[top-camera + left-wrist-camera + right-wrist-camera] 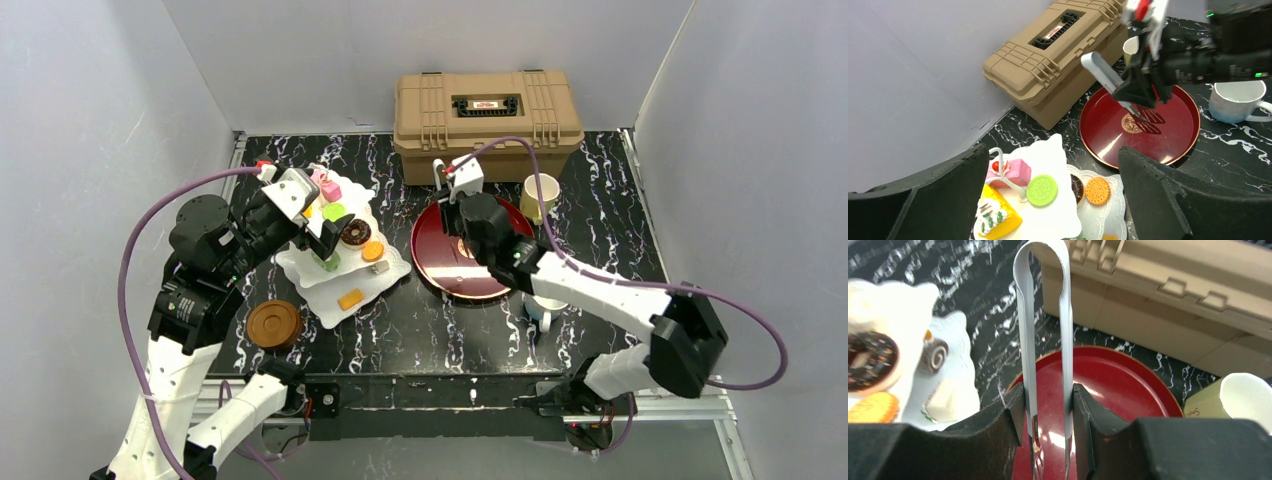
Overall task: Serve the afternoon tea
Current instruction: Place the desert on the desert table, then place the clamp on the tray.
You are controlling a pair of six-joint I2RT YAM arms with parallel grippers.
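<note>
Coaster (274,324) near front-left edge of black marble worktop (440,330). Behind it, stand (325,300) w/ pastries (353,232); L gripper (315,228) wide open above, empty. R gripper (1048,410) clamps tongs (1045,315) over red tray (445,265), centre. Case (488,110) at back wall; walls close both sides.

From above, the right arm (600,290) hides most of the white mug (546,308); the right wrist view cuts the tongs (1023,315) off at their tips along its bottom edge, and the cream-yellow mug (1243,395) at its right; the stand (960,335) there is blurred.
</note>
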